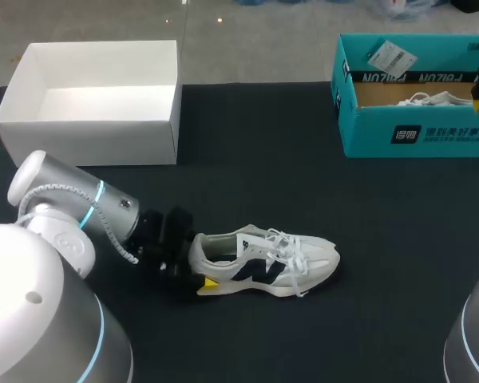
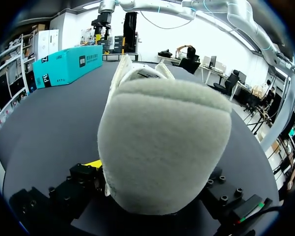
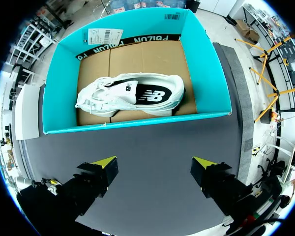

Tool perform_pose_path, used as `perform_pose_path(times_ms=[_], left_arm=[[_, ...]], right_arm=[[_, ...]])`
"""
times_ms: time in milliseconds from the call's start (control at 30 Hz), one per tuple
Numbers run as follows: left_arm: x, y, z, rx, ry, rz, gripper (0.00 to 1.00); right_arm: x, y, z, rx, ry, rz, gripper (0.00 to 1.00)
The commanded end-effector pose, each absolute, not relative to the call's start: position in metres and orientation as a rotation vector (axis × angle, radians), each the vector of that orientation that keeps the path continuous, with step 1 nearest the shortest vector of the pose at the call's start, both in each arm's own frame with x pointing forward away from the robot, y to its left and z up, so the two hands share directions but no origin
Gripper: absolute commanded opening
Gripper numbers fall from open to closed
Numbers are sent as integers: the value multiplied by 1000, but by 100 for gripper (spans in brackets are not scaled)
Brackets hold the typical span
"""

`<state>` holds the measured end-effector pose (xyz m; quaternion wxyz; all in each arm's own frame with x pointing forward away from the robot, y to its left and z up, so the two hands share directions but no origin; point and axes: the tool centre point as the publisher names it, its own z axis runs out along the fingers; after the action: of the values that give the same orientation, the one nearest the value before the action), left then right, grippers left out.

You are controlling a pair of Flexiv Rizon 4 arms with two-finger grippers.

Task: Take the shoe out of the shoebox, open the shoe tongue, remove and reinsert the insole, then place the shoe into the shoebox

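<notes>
Tbl point(image 1: 303, 159): shoe point(image 1: 263, 263), teal box point(image 1: 367, 132), white box point(image 1: 88, 142)

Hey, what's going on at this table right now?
The left gripper has its jaws closed on the heel of a white sneaker, which sits on its sole on the dark table, outside either box. The right gripper hangs with jaws open above the teal shoebox, where a second sneaker lies. A white box stands open at the back left.
</notes>
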<state>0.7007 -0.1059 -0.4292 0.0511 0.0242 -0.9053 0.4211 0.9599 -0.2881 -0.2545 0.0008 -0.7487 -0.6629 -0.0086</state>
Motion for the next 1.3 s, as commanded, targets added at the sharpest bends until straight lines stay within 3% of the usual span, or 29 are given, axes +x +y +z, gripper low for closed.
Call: perform_pose_path(times_ms=[33,933,1300], left_arm=[[696,-108,-434,75,-2758,1270,0],[696,-108,-434,75,-2758,1270,0],[696,-108,-434,75,-2758,1270,0]], right_arm=[[959,-288,-255,-2352,-2082,-30,100],[959,-288,-255,-2352,-2082,-30,100],[922,-230,-246,-2407,-2082,-44,100]])
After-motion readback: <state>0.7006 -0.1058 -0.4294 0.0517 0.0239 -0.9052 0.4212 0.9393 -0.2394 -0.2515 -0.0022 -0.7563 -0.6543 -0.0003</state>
